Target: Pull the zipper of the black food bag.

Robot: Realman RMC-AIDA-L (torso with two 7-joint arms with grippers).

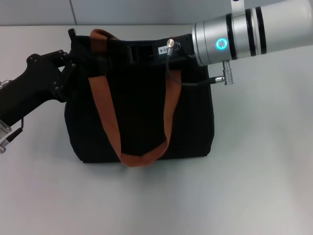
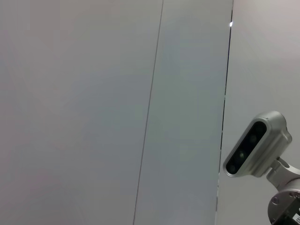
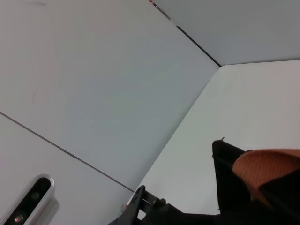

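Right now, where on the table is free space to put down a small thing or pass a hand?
The table is bare in front of the black food bag and on its right side, below the right arm. It is crowded along the bag's top edge, where the right gripper lies, and at the bag's upper left corner, where the left gripper sits.

A pale grey bench [image 1: 254,186] fills the view, and behind it stand plain grey wall panels [image 2: 84,103] split by thin dark seams [image 2: 149,112].
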